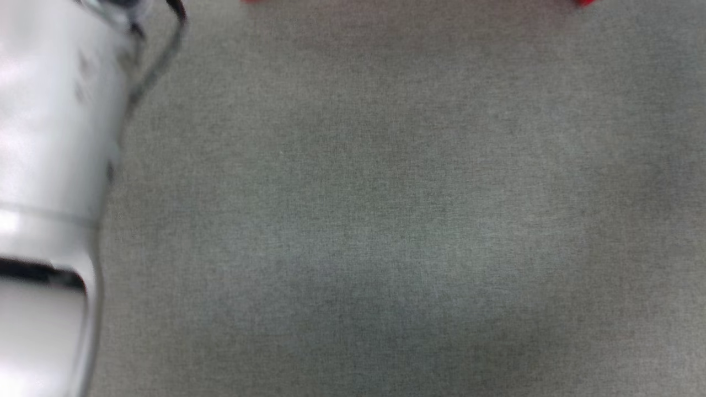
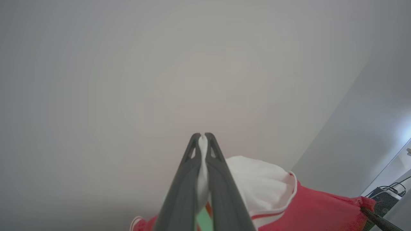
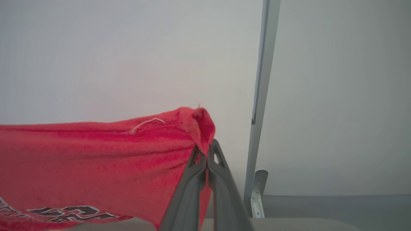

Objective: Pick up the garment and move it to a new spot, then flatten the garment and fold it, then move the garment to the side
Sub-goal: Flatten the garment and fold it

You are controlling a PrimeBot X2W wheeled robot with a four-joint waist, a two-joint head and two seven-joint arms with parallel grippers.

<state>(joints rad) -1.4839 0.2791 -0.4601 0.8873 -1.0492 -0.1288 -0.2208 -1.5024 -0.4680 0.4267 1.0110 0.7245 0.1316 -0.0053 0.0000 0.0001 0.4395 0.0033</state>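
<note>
The garment [image 3: 96, 154], a red jersey with black white-outlined print at its lower edge, hangs stretched in the air between both grippers. In the left wrist view my left gripper [image 2: 202, 136] is shut on a fold of the garment's white lining, and the garment [image 2: 321, 208] runs off to the right with striped trim showing. My right gripper [image 3: 205, 146] is shut on a bunched red corner. In the head view a thin red sliver of the garment [image 1: 584, 2] shows at the top edge, and my pale left forearm [image 1: 49, 165] rises along the left side, blurred.
The grey cloth-covered table [image 1: 386, 220] spreads below the head camera. A pale upright post [image 3: 261, 80] with a metal bracket [image 3: 257, 192] stands against the wall to the right of my right gripper. A dark box with cables [image 2: 385, 195] sits at the far lower right.
</note>
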